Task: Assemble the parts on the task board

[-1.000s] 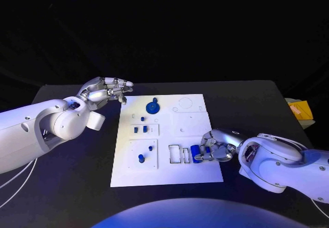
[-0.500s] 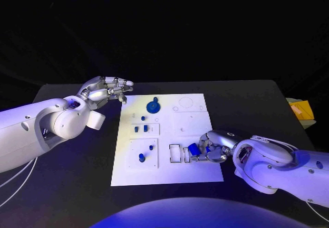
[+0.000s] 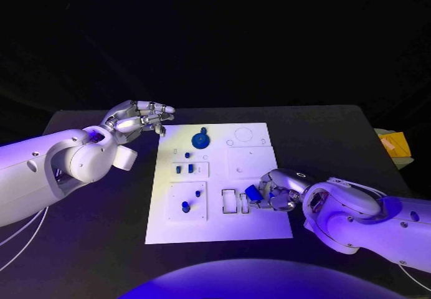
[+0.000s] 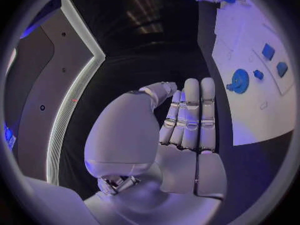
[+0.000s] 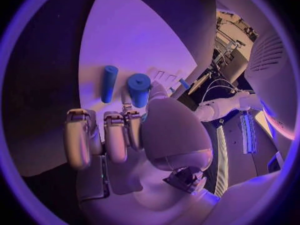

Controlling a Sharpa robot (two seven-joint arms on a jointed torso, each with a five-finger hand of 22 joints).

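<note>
Right hand (image 3: 274,194), lower right of frame, pinches a blue cylinder (image 3: 253,193) just right of the rectangular slots (image 3: 235,201); left hand (image 3: 136,118) curled empty, upper left.

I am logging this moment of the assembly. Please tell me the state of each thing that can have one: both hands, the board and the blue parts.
Left hand: empty, at the board's far left corner.
Right hand: holds a blue cylinder.
Second blue cylinder: lies flat on the board.
Task board: flat on the table.
Blue gear: on the board, untouched.
</note>
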